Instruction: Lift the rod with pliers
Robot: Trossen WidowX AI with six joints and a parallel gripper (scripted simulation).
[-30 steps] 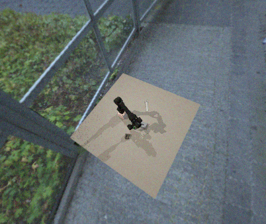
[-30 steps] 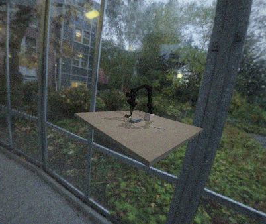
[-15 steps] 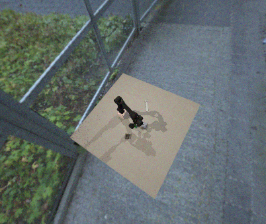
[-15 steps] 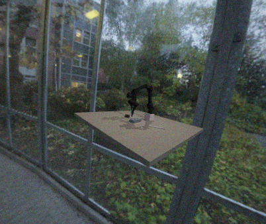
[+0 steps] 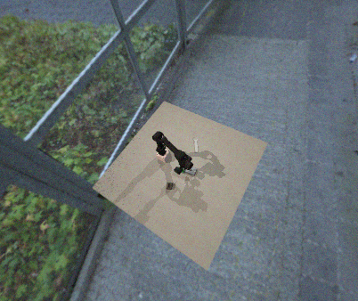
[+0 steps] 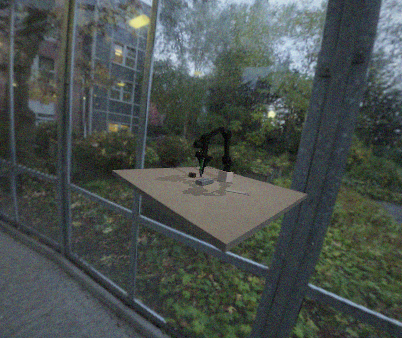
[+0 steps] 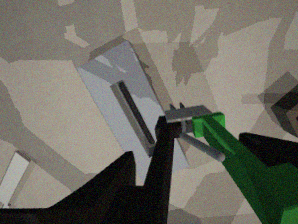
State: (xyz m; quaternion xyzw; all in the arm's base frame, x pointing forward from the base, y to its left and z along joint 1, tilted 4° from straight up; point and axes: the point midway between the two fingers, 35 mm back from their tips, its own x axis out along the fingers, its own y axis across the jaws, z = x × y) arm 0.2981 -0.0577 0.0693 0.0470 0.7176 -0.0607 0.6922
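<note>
I worked left to right across the wrist view; at the lower left a pale flat bar (image 5: 196, 145) (image 6: 237, 192) (image 7: 14, 175) lay on the surface (image 5: 228, 191) (image 6: 216, 215) (image 7: 50, 90), apart from the work. Left of centre sat the grey channel block (image 5: 192, 172) (image 6: 204, 182) (image 7: 100, 90), with its slot running down towards the lower right; I took the rod to be down in that slot, though I could not tell its dark body from shadow, so I judged it thin, stiff and probably slick, to be gripped squarely by its upper part.

Right of centre were the locking pliers (image 5: 183, 169) (image 6: 201, 165) (image 7: 215, 130), bright green on the handle, with grey metal at the jaw end and a slim round grey bar beneath; their jaw end showed by the block's right edge, outside the slot. I judged them rigid, modest in weight and liable to swing if pinched off-centre; the handles were the place to hold and squeeze. My tool (image 5: 182, 166) (image 6: 201, 158) (image 7: 186, 149) stood well open, yet seemed to have the handles between its black fingers, not squeezed together; at the far right was the dark holster (image 5: 170, 186) (image 6: 192, 175) (image 7: 286, 112), well apart from the pliers.
</note>
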